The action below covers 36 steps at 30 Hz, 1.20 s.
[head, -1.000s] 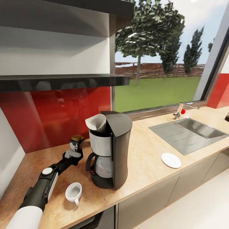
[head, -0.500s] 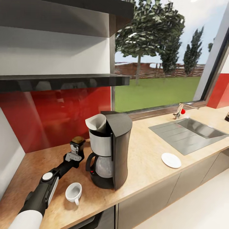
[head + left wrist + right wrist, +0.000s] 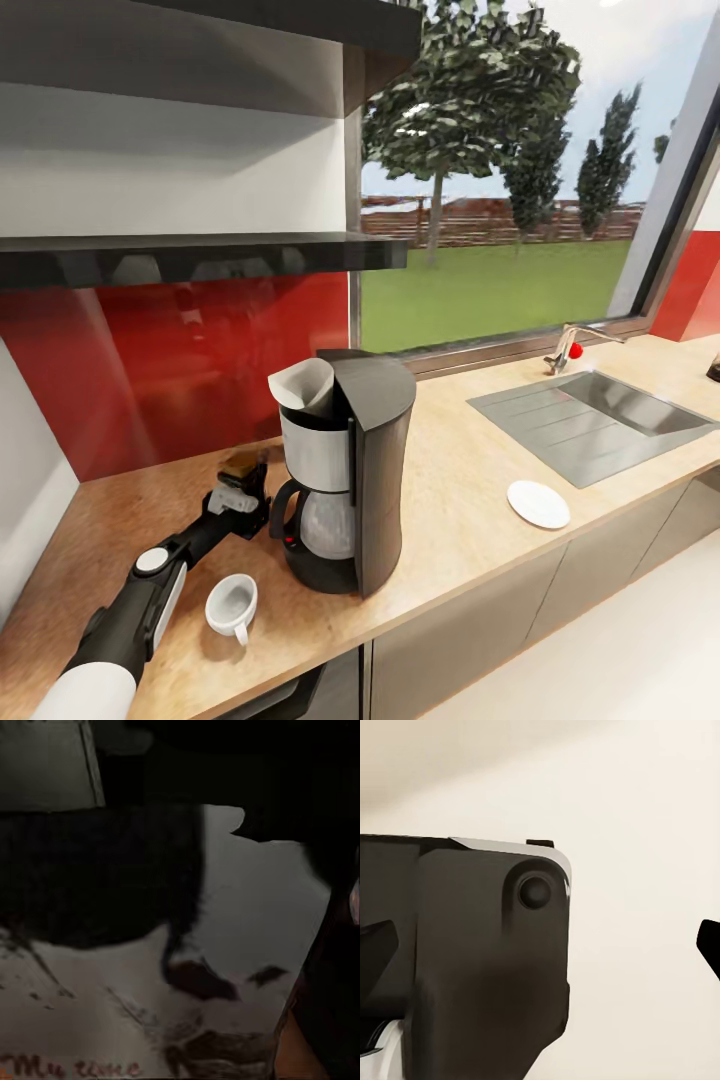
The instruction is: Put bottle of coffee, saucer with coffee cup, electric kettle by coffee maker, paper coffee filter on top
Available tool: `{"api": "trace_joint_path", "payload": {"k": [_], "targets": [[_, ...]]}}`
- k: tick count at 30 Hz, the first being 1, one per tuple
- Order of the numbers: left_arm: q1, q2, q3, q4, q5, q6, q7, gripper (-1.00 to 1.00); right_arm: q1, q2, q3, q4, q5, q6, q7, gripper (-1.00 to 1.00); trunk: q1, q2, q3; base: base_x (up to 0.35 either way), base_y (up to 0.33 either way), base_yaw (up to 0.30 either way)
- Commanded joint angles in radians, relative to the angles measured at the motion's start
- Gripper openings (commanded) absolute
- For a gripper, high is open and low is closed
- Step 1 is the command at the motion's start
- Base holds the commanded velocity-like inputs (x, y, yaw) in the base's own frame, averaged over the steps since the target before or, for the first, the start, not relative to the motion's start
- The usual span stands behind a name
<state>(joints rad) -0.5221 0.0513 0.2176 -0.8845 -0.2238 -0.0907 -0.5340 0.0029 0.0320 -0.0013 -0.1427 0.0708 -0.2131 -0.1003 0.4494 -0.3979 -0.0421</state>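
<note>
Left arm showing lower left of head frame: white rounded upper segment, black glossy forearm, white side panel, round white joint cap, grey-black gripper at tip.

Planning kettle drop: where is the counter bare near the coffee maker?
Bare: the kitchen countertop between the coffee maker and the saucer. Crowded: the maker's other side, with the bottle of coffee, the left gripper and the coffee cup.
</note>
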Motion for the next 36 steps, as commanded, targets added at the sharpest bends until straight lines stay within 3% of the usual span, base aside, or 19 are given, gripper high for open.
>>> {"api": "trace_joint_path", "payload": {"k": [1,29,36], "targets": [[-0.001,-0.001,0.003,0.002,-0.01,-0.01,-0.004,1.0,0.0,0.0,0.0,-0.001,0.007,0.0,-0.006,1.0,0.001,-0.002,-0.002,0.0,0.0,0.0],[-0.001,0.001,0.011,0.005,-0.007,-0.02,-0.004,1.0,0.0,0.001,0.0,-0.001,0.007,0.0,-0.006,1.0,0.001,-0.002,-0.002,0.0,0.0,0.0],[-0.001,0.001,0.011,0.004,-0.006,-0.02,-0.004,1.0,0.0,0.0,0.0,-0.001,0.007,0.0,-0.006,1.0,0.001,-0.002,-0.002,-0.15,0.0,0.0]]}}
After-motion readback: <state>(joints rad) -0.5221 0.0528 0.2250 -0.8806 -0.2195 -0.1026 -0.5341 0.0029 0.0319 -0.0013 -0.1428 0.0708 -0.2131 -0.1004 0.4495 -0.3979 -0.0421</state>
